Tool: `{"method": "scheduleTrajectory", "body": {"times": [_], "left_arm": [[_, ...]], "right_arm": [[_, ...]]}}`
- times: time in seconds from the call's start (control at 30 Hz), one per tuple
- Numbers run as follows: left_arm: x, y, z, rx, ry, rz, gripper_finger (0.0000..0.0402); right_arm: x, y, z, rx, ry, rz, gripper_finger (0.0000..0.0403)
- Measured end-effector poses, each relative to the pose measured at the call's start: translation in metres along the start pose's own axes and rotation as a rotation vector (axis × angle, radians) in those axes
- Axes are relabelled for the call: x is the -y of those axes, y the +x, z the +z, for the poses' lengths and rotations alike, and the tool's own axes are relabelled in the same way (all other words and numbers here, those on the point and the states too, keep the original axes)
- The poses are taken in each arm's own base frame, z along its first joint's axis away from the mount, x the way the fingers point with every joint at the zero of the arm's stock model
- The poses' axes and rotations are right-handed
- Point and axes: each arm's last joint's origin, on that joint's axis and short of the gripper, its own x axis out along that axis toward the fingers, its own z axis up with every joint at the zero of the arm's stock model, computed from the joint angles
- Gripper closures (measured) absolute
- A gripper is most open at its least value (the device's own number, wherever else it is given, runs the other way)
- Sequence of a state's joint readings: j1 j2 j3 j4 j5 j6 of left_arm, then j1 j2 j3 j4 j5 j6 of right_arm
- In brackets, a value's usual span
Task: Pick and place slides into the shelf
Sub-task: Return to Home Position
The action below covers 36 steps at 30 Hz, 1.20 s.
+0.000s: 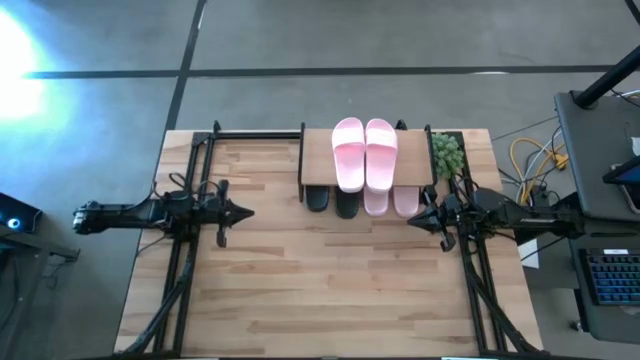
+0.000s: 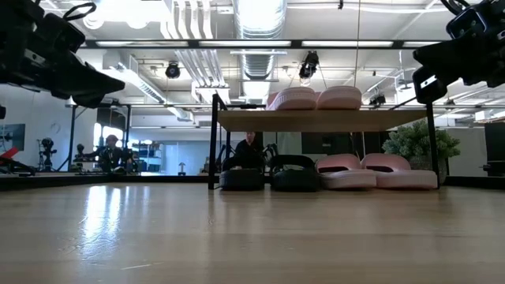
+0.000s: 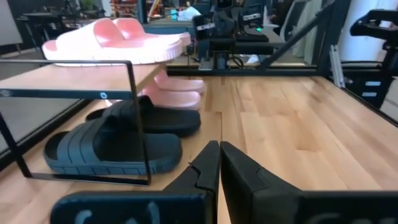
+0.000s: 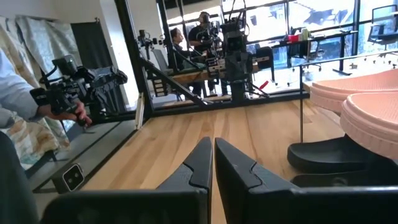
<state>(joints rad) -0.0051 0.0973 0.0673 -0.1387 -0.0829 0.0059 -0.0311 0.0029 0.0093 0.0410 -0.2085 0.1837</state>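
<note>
The shelf [image 1: 315, 160] stands at the table's far edge, near the middle. One pale pink pair of slides [image 1: 365, 152] lies side by side on its top board [image 2: 316, 120]. Under the board, on the table, rest the black pair [image 1: 332, 200] and the second pink pair [image 1: 391, 202], ends poking out toward the near side. In the left wrist view the black pair [image 3: 118, 140] lies behind the shelf's leg frame. My left gripper [image 1: 243, 211] hovers shut, left of the shelf. My right gripper [image 1: 413, 219] hovers shut, just right of the lower pink pair. Both are raised above the table.
A small green plant [image 1: 447, 153] stands right of the shelf at the far edge. Black rails [image 1: 190, 260] run along the table's left and right sides. Bare wood [image 1: 330, 290] fills the near half. A person's hand holds a black robot arm beyond the table.
</note>
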Motion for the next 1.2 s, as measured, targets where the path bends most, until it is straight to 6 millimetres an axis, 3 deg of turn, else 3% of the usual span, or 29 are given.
{"method": "scheduleTrajectory", "body": {"times": [0.6,1.2], "left_arm": [[0.0002,0.0017,-0.0015,0.144,-0.008,-0.002,0.0402],[0.0002,0.0042,-0.0031,0.120,-0.010,0.005,0.0402]], "right_arm": [[0.0000,0.0000,0.0000,0.000,0.000,0.000,0.0392],[0.0000,0.0000,0.0001,0.000,0.000,-0.001,0.0392]]}}
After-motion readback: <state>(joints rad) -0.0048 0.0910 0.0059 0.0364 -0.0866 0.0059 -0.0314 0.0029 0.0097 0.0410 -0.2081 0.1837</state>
